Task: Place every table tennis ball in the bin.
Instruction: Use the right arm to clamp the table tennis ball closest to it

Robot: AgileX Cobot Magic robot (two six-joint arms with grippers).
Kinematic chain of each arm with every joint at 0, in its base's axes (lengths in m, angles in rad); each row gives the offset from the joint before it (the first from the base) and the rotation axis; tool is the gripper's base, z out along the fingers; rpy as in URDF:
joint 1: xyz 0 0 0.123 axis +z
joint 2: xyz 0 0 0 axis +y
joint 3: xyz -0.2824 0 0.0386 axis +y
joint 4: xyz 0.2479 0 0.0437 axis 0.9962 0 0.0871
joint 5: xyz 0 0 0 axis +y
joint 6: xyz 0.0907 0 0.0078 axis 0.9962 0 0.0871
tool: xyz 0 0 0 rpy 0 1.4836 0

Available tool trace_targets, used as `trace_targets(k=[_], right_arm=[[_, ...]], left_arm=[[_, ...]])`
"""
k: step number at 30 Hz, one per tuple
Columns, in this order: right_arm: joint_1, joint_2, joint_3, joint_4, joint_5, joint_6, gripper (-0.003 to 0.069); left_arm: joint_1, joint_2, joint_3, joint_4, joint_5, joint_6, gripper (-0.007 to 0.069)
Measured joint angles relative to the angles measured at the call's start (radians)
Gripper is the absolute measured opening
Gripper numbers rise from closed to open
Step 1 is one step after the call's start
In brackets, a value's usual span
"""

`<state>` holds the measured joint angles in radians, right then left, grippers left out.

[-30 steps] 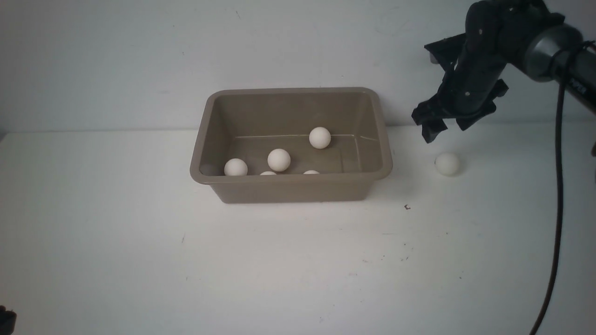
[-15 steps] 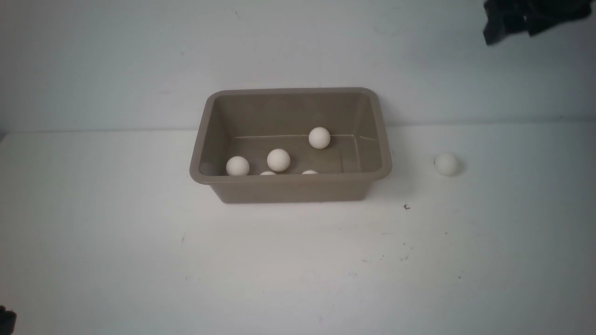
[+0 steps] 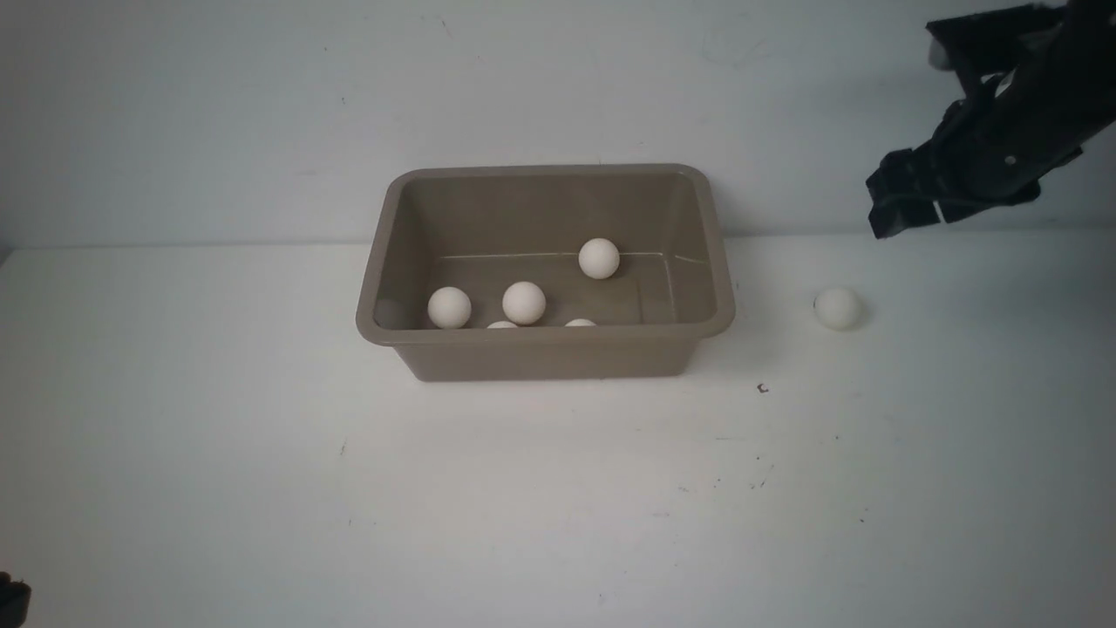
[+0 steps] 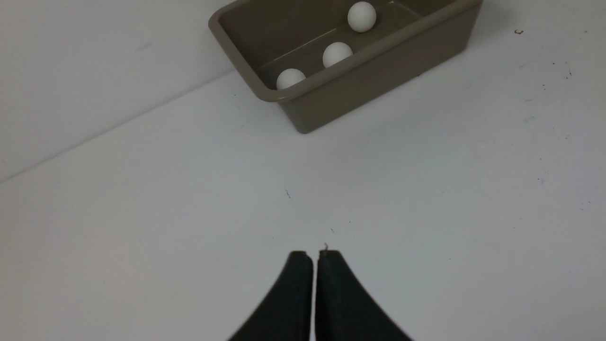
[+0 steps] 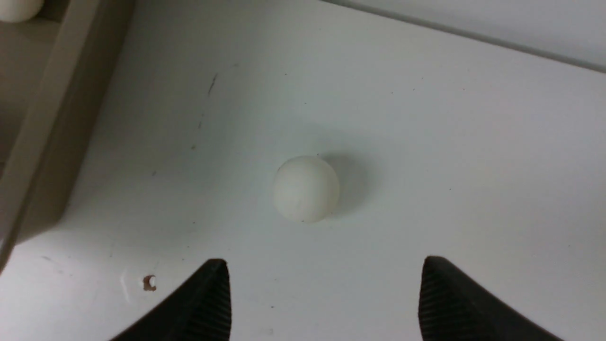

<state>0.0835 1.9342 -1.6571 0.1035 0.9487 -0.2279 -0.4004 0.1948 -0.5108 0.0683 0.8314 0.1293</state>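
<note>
The taupe bin [image 3: 545, 356] stands at the middle back of the table and holds several white table tennis balls, among them one at the back [image 3: 599, 258] and two nearer the front [image 3: 524, 302] [image 3: 449, 307]. One more ball [image 3: 837, 308] lies on the table to the right of the bin. My right gripper [image 3: 914, 211] hangs open above and slightly right of it, touching nothing. In the right wrist view that ball [image 5: 306, 188] lies ahead of the wide-spread gripper [image 5: 323, 265]. My left gripper [image 4: 313, 255] is shut and empty, well above bare table far from the bin [image 4: 378, 76].
The white table meets a pale wall just behind the bin. A small dark mark [image 3: 762, 388] sits on the table between the bin and the loose ball. The bin's corner [image 5: 47, 123] shows beside the loose ball in the right wrist view.
My right gripper rose almost out of the front view, then came back down, now farther right and higher than a second ago. The leftmost ball in the bin rolled slightly right.
</note>
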Motion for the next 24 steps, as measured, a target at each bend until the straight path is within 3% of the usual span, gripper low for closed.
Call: trace_targets(k=[10,24], right_arm=[[0.0,0.15,0.002,0.0,-0.041,-0.016,0.0461],[0.0,0.171,0.002,0.075,-0.111,-0.082,0.0461]], left_arm=[[0.0,0.0,0.0,0.0,-0.001,0.0,-0.0004],[0.0,0.0,0.0,0.0,-0.001,0.0,-0.0004]])
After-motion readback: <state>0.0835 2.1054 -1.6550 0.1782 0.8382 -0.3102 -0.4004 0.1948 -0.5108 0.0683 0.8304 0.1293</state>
